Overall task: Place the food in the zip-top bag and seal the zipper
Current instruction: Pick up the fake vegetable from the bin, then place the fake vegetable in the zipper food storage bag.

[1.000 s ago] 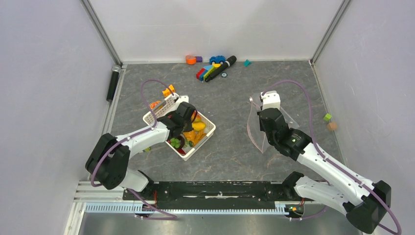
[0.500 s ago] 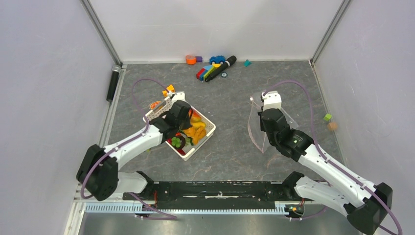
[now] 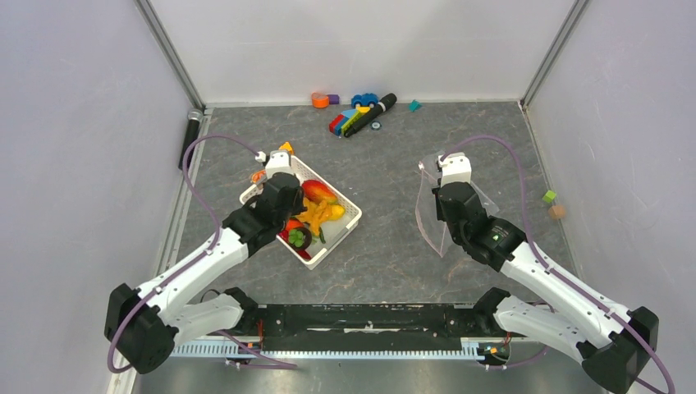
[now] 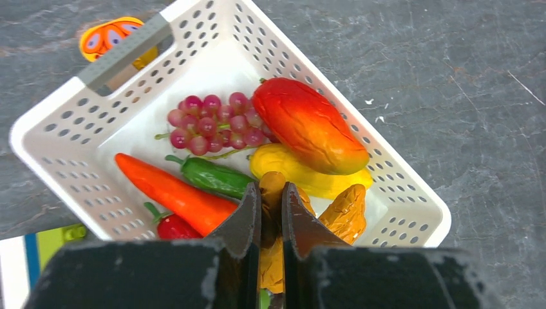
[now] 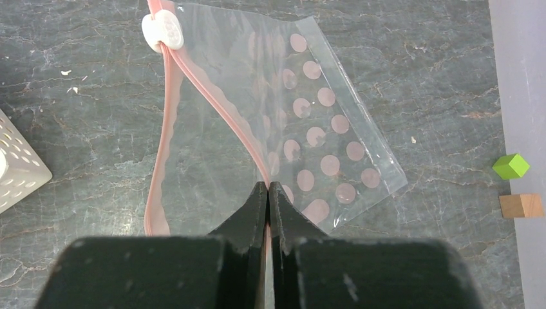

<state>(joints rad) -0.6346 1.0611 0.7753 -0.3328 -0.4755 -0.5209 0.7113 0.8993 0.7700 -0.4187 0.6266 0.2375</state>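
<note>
The white slotted basket [image 3: 349, 215] holds the food: purple grapes [image 4: 212, 122], a red-orange mango [image 4: 308, 125], a green chilli [image 4: 212, 177], a carrot [image 4: 170, 193] and a yellow piece [image 4: 302, 177]. My left gripper [image 4: 271, 193] is shut on a wrinkled orange-yellow food piece [image 4: 348, 209] just above the basket; it also shows in the top view [image 3: 302, 215]. My right gripper [image 5: 268, 187] is shut on the pink zipper strip [image 5: 219, 109] of the clear dotted bag [image 5: 322, 129] and holds its mouth open. The white slider [image 5: 162, 31] sits at the strip's far end.
Coloured blocks and a toy car [image 3: 353, 115] lie at the back wall with a black marker [image 3: 384, 103]. A black cylinder [image 3: 190, 139] lies at the left edge. A green cube [image 5: 510, 166] and a wooden cube [image 5: 521, 206] sit at the right. An orange toy [image 4: 109, 35] lies behind the basket.
My left arm has drawn back to the left over the basket with the orange-yellow piece in its jaws, uncovering the mango. The right arm and bag have not moved.
</note>
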